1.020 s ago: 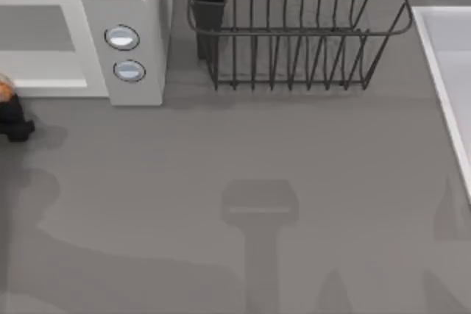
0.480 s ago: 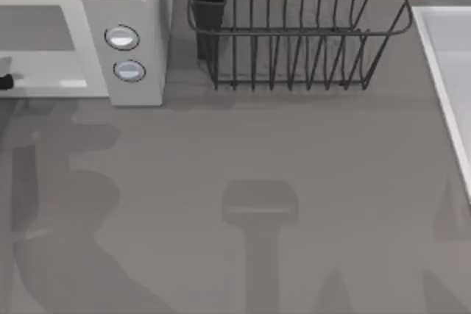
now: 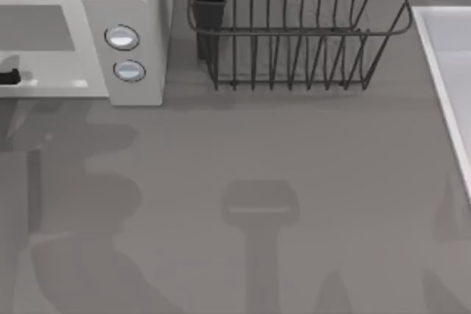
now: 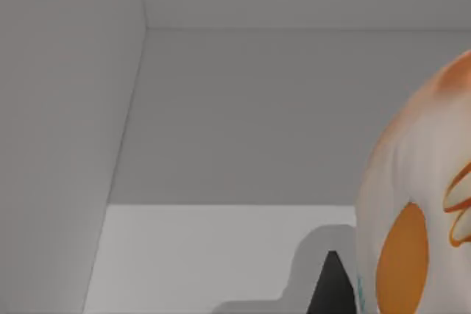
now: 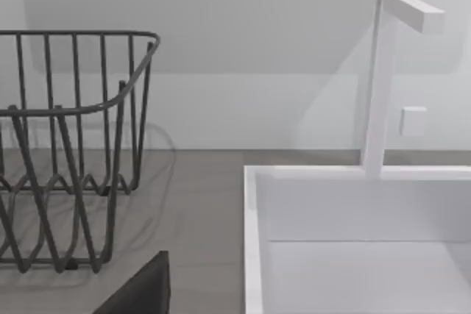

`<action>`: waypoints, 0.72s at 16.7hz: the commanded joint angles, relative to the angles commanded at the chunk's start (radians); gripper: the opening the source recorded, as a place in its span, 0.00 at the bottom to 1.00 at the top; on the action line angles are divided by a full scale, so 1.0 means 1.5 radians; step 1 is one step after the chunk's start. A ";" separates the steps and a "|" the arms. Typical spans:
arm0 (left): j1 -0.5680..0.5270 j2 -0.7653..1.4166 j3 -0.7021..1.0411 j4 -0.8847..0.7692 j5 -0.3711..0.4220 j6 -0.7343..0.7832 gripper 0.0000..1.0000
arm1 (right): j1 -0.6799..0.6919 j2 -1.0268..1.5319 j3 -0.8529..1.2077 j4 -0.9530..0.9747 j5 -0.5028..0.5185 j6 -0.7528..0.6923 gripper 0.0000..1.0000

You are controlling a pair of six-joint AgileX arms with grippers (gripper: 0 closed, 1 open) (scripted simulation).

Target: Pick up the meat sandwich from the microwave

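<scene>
The left tool (image 3: 9, 76) was at the microwave (image 3: 125, 5) front. The meat sandwich (image 4: 419, 211) lay just beside it (I cannot tell its opening).

I see a white microwave (image 3: 136, 5) with two silvery-blue buttons (image 3: 122, 37), a black wire dish rack (image 3: 294, 34), a grey worktop (image 3: 294, 182), and the sandwich (image 4: 419, 211) whitish with orange markings.
</scene>
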 joint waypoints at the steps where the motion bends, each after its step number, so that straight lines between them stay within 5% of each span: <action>1: -0.022 -0.022 -0.008 -0.015 -0.021 -0.008 0.00 | 0.000 0.000 0.000 0.000 0.000 0.000 1.00; 9: -0.300 -0.317 -0.103 -0.191 -0.283 -0.103 0.00 | 0.000 0.000 0.000 0.000 0.000 0.000 1.00; 12: -0.354 -0.371 -0.126 -0.233 -0.336 -0.125 0.00 | 0.000 0.000 0.000 0.000 0.000 0.000 1.00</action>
